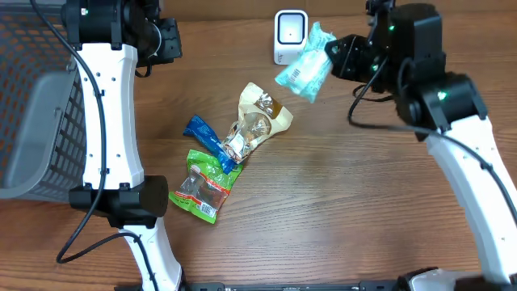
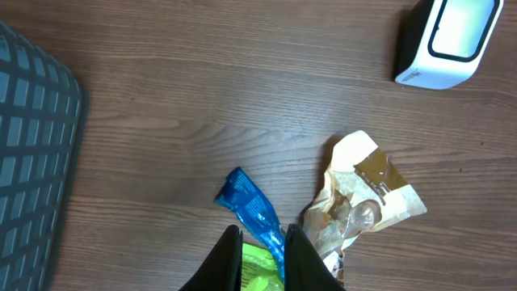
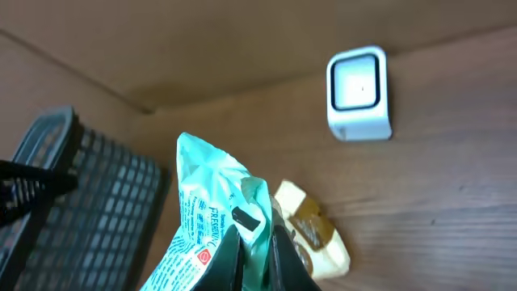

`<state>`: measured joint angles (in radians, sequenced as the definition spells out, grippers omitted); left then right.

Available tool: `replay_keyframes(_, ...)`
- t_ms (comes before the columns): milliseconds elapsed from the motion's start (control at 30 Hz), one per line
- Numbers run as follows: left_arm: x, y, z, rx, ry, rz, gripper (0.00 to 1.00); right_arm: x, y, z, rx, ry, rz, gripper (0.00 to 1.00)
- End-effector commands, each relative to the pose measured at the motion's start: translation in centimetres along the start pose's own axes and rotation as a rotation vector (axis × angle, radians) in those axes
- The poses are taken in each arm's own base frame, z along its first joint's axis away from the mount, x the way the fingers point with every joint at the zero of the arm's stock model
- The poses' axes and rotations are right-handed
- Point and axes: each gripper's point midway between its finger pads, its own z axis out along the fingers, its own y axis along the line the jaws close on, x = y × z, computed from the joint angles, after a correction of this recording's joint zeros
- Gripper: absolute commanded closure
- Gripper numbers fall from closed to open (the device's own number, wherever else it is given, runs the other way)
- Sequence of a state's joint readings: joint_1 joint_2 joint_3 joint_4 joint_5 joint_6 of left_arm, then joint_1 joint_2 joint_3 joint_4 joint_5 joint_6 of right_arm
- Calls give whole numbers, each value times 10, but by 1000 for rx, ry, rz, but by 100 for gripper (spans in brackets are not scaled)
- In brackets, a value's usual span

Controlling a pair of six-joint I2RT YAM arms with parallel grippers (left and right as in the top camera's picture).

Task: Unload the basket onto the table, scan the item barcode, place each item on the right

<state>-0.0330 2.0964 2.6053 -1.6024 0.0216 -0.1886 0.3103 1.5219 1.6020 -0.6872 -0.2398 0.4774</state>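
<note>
You had the pale teal packet [image 1: 305,71] up in the air at the far right of the counter [image 1: 347,202]. It hung just beside the white scanner [image 1: 290,36], on its right, and was tilted with its lower end toward the middle. Your right fingers [image 1: 329,55] were pinched tight on its upper right edge. In the right wrist view the packet's printed face was bunched between them, with the scanner's pale window beyond. The scanner itself stood on the counter at the far edge.

Your left fingers [image 2: 264,242] were drawn almost together, with only a narrow slit between them, and gripped nothing. They hung above the far left part of the counter.

Near the middle lay a loose pile. A crumpled tan and brown pouch [image 1: 260,121] touched a blue wrapper [image 1: 208,139] on its left, and the wrapper's near end touched a green packet [image 1: 202,186]. A grey mesh basket [image 1: 40,113] sat at the left edge, well apart from the pile.
</note>
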Motion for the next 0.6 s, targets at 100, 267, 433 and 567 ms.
replay_keyframes(100,-1,-3,4,0,2,-3,89,-15,14,-11,87,-133,2,96)
replay_keyframes(267,-1,-4,4,1,0,-3,89,-17,-12,-16,243,-177,19,96)
replay_keyframes(433,-2,-4,4,2,-1,-2,92,27,-94,-20,579,-202,346,96)
replay_keyframes(567,-2,-4,4,2,-2,-3,93,85,-133,7,639,-167,567,96)
